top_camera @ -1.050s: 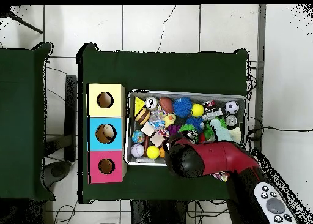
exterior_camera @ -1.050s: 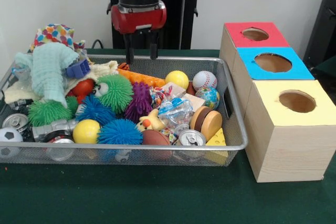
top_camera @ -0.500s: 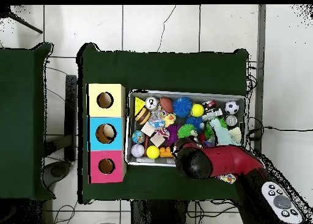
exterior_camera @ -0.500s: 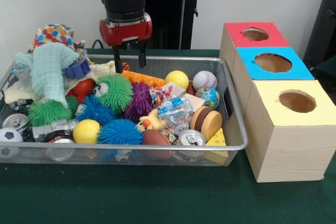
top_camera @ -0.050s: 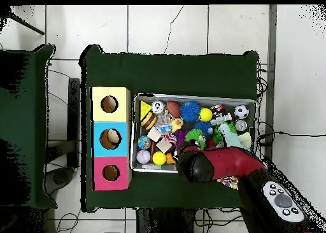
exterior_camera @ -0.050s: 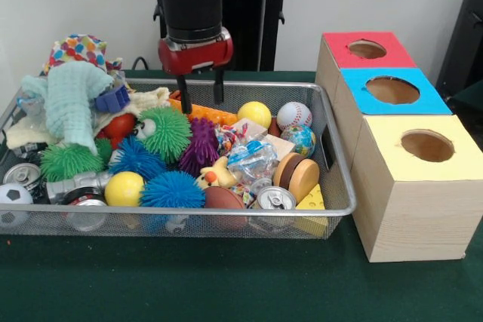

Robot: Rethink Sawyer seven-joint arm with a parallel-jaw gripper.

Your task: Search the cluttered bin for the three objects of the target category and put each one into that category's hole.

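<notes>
Scanning from the wire bin (exterior_camera @ -0.050s: 332, 209) near wall: drink can (exterior_camera @ -0.050s: 273, 199), likely light, stiff and slick. Mid-bin, blue spiky ball (exterior_camera @ -0.050s: 172, 188), probably soft and squashy. By the bin's far wall, orange studded toy (exterior_camera @ -0.050s: 207, 114), seemingly rubbery, best pinched across its width. Above it, end effector (exterior_camera @ -0.050s: 201, 102), fingers apart, empty.

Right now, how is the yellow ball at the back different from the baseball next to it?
The yellow ball is plain, one solid colour; the baseball is white with red stitching. The yellow ball lies nearer the gripper, the baseball nearer the boxes. Both are round, similar in size, and in the bin.
</notes>
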